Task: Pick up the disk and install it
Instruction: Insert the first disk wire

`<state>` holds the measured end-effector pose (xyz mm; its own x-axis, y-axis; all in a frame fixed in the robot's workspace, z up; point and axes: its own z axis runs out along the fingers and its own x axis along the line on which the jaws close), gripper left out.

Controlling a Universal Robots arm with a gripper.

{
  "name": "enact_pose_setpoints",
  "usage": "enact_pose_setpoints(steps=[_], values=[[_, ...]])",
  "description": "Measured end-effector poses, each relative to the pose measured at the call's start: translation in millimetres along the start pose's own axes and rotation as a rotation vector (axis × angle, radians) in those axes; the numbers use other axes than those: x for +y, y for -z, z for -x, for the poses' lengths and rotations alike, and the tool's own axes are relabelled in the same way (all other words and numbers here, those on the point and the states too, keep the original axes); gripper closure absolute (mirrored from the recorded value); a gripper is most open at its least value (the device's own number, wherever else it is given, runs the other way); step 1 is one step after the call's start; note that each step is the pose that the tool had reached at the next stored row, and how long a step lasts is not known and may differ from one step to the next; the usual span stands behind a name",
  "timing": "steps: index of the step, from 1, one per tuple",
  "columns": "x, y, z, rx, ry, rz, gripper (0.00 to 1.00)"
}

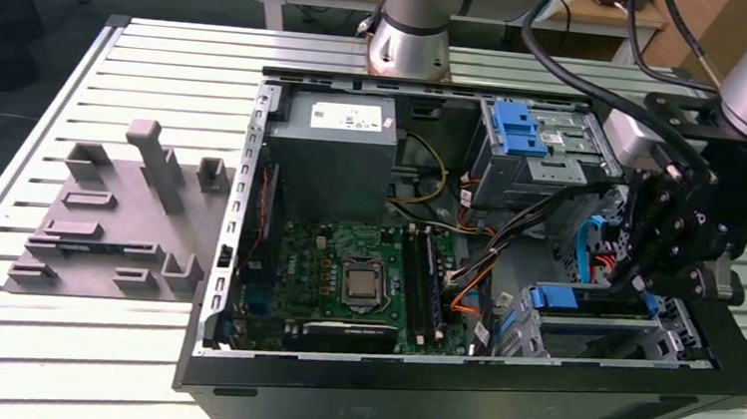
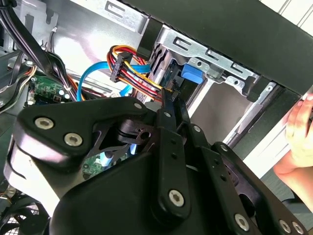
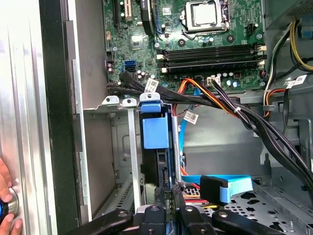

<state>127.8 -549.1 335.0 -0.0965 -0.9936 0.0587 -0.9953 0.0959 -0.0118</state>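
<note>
The black linkage gripper (image 3: 168,193) hangs just above the upright silver disk in its blue plastic carrier (image 3: 155,128), fingers drawn close together at the carrier's edge; whether they pinch it cannot be told. The disk stands seated in the grey metal drive cage (image 3: 128,147). Beyond, orange and black cables (image 3: 220,105) cross the green motherboard (image 3: 195,44); these are unlikely to snag the gripper.

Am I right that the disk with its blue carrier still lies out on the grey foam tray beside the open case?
No. In the first wrist view the disk stands on edge in the drive cage inside the case, right by the gripper. The rest holds: the carrier is blue.
</note>
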Motion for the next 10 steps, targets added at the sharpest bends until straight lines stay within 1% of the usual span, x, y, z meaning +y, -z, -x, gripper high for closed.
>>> enact_pose_setpoints(steps=[10], values=[[-0.1,-2.3,-0.1,0.0003,0.000,0.0018,0.82]])
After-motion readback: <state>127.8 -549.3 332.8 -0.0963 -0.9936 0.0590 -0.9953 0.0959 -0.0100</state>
